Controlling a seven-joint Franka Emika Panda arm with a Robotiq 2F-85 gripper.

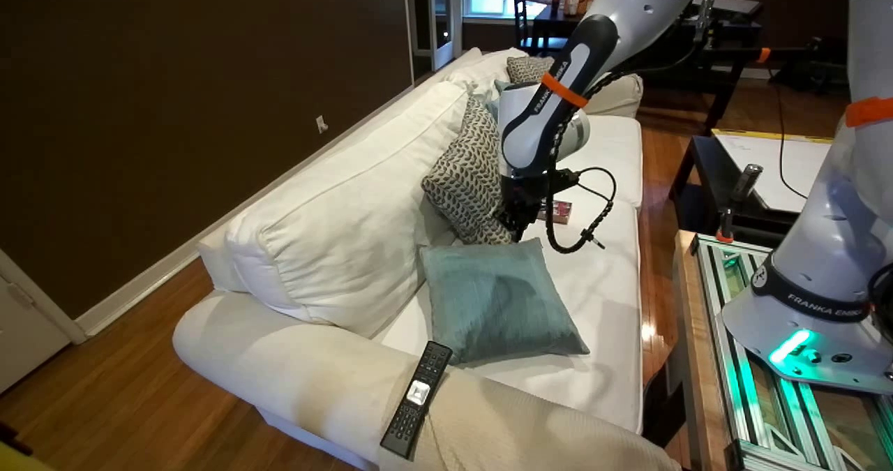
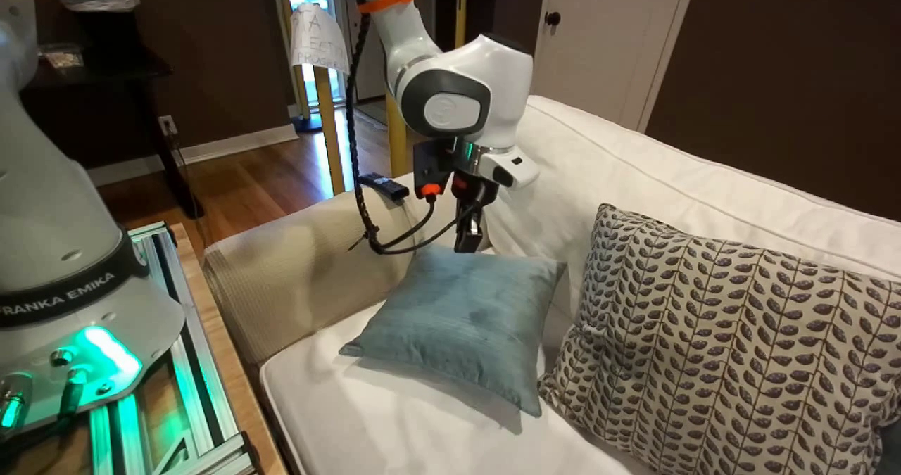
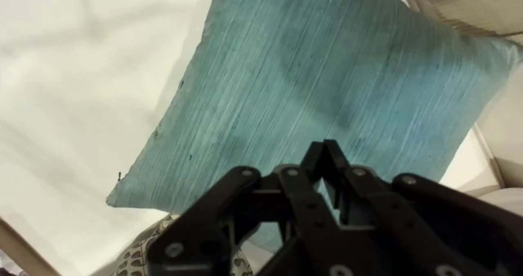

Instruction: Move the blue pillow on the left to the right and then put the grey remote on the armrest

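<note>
In an exterior view, a white sofa seat meets the armrest at bottom and carries the blue pillow at centre, presumably unaided, since the wrist view shows the pincer closed on nothing. The grey remote lies across the armrest's top, broad enough to bear it.

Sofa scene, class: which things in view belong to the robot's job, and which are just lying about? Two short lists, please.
Belong to the job:
blue pillow
armrest
end effector
grey remote

Just lying about:
patterned pillow near the blue one
small reddish item, too small to identify
</note>
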